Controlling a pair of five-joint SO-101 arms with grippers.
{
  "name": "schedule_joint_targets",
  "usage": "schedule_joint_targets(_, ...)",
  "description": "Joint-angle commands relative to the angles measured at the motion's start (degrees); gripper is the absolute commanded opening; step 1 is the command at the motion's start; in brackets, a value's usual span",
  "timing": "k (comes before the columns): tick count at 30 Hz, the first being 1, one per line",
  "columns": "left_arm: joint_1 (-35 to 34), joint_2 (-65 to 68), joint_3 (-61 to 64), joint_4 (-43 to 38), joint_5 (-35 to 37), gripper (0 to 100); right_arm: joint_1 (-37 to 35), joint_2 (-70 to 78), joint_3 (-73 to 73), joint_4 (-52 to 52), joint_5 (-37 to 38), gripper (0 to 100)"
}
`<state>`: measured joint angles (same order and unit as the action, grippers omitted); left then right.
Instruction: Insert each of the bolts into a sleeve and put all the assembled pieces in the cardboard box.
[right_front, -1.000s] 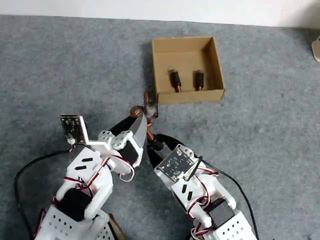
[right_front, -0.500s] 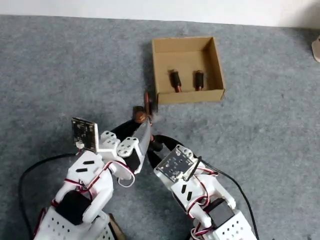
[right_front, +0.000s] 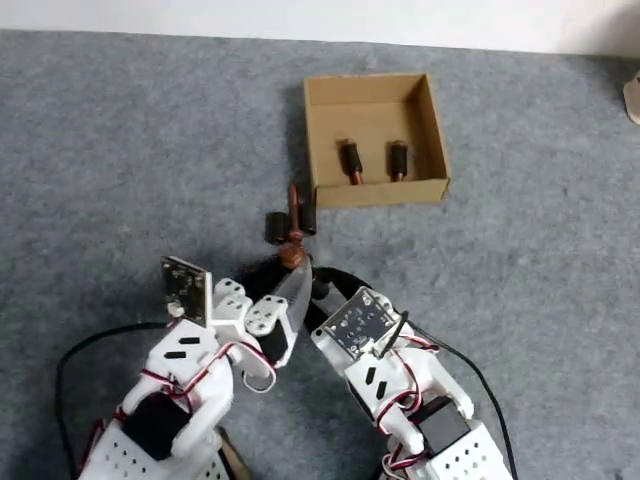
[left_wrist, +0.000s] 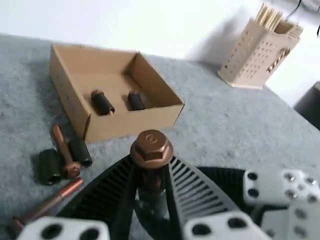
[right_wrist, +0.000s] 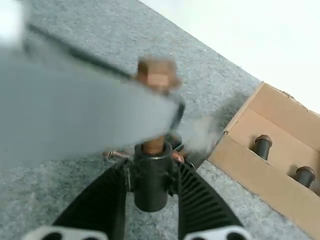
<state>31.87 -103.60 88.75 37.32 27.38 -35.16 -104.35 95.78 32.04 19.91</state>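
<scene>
Bolt (left_wrist: 151, 146), copper-coloured, hex head uppermost, clamped by its shank between the narrow black fingers of the left gripper (left_wrist: 151, 172). In the right wrist view its shank meets the open top of an upright black sleeve (right_wrist: 150, 192), itself gripped between the fingers of the right gripper (right_wrist: 151, 176); depth of insertion cannot be told. Both grippers meet over the grey worktop (right_front: 150, 150), near the front wall of the cardboard box (right_front: 380, 192). Two assembled pieces (right_front: 351, 160) (right_front: 397, 158) lie side by side inside the box. Just outside its front corner lie a loose bolt (left_wrist: 62, 150) between two loose sleeves (left_wrist: 49, 166) (left_wrist: 80, 151), and a second loose bolt (left_wrist: 47, 202). A perforated holder (left_wrist: 255, 55) stands behind.
</scene>
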Motion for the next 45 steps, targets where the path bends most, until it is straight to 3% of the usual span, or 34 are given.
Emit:
schedule_joint_targets(1, 1.5, -0.2, 0.4, 0.1, -0.2, 1, 1.6, -1.0, 2.6, -1.9, -0.9, 0.4)
schedule_joint_targets(17, 1.5, -0.2, 1.3, 0.0, -0.5, 2, 1.6, -1.0, 2.9, -1.9, -0.7, 0.4)
schedule_joint_targets(19, 1.5, -0.2, 1.3, 0.1, -0.5, 9, 1.6, -1.0, 2.9, -1.9, -0.6, 0.4)
schedule_joint_targets(24, 1.5, 0.0, 1.5, 1.4, 0.0, 40, 1.6, -1.0, 2.9, -1.9, -0.6, 0.4)
schedule_joint_targets(26, 1.5, -0.1, 0.8, 3.5, 1.1, 46, 1.6, -1.0, 2.9, -1.9, -0.6, 0.4)
schedule_joint_targets(36, 0.8, -0.2, -4.2, 9.5, 2.4, 45, 2.0, -0.9, 2.9, -1.6, -0.6, 0.4)
schedule_joint_targets(45, -7.1, 0.2, -6.7, 10.1, 4.1, 45, 6.3, -0.9, 2.5, 0.7, -1.0, 0.4)
